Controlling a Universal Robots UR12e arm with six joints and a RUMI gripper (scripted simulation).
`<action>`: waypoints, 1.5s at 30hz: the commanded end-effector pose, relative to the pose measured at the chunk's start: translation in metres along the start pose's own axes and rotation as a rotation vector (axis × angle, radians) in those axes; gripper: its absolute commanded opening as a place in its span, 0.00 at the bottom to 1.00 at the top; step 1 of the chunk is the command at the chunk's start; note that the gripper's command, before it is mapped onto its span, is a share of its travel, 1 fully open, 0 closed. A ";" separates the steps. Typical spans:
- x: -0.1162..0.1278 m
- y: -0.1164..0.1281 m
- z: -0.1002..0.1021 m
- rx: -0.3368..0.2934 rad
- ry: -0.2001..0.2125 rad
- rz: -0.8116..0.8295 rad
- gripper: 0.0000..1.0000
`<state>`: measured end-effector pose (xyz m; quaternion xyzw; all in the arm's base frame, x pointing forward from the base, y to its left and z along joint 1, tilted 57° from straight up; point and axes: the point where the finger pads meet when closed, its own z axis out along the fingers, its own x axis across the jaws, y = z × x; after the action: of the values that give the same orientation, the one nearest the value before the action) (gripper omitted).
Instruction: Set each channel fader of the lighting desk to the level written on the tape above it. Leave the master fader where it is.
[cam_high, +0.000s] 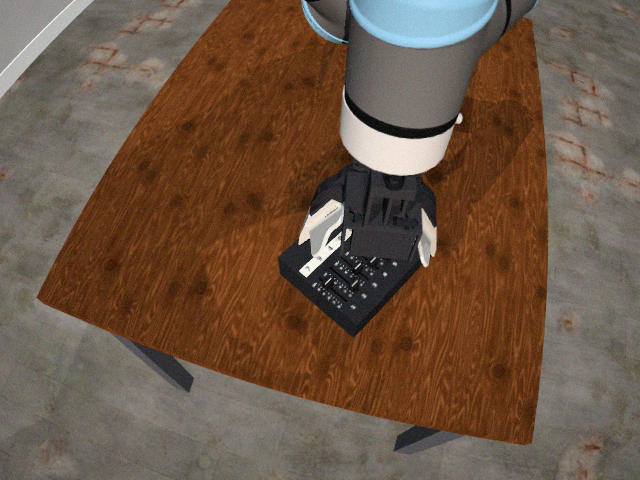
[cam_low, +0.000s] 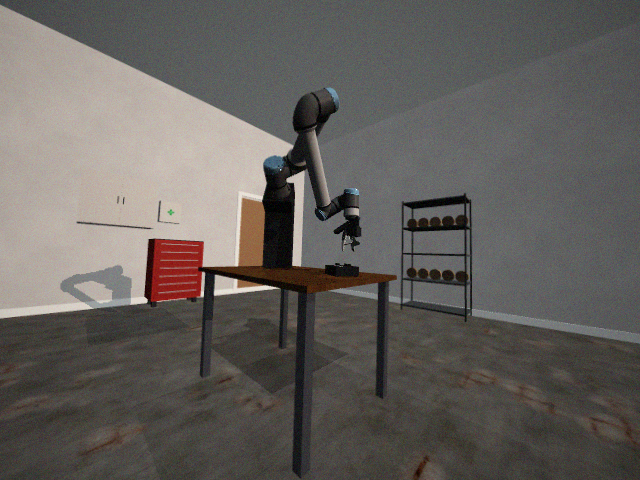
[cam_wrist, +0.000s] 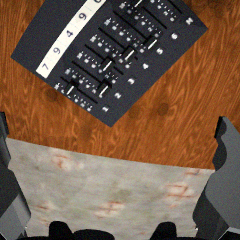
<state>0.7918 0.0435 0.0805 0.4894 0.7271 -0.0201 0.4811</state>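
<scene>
Exterior view, left to right: red tool cabinet (cam_low: 174, 268) against the left wall, door (cam_low: 251, 240) behind the arm's dark pedestal (cam_low: 278, 227), wooden table (cam_low: 289, 277) mid-room, shelf rack (cam_low: 468, 248) with round stock by the right wall. Lighting desk (cam_high: 341, 281) sits on the table top near its right front part, rotated diagonal to the table edges. White tape strip (cam_wrist: 70, 37) runs along the desk's far edge; digits 7, 9, 4, 9 legible in wrist view, the rest cut off. Fader caps (cam_wrist: 106, 64) sit at different heights in their slots; exact levels not readable. Gripper (cam_high: 369, 248) hangs above the desk's upper corner, pointing down, not touching it. Jaws spread fully, nothing between them; white fingers (cam_high: 321, 223) flank the desk's back corner in top view.
</scene>
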 end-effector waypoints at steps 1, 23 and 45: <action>0.002 0.006 0.006 0.017 0.003 0.178 1.00; 0.004 0.024 0.024 0.018 -0.001 0.619 1.00; 0.005 0.025 0.025 0.018 -0.001 0.640 0.00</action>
<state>0.8267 0.0466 0.0744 0.6977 0.5355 0.1252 0.4591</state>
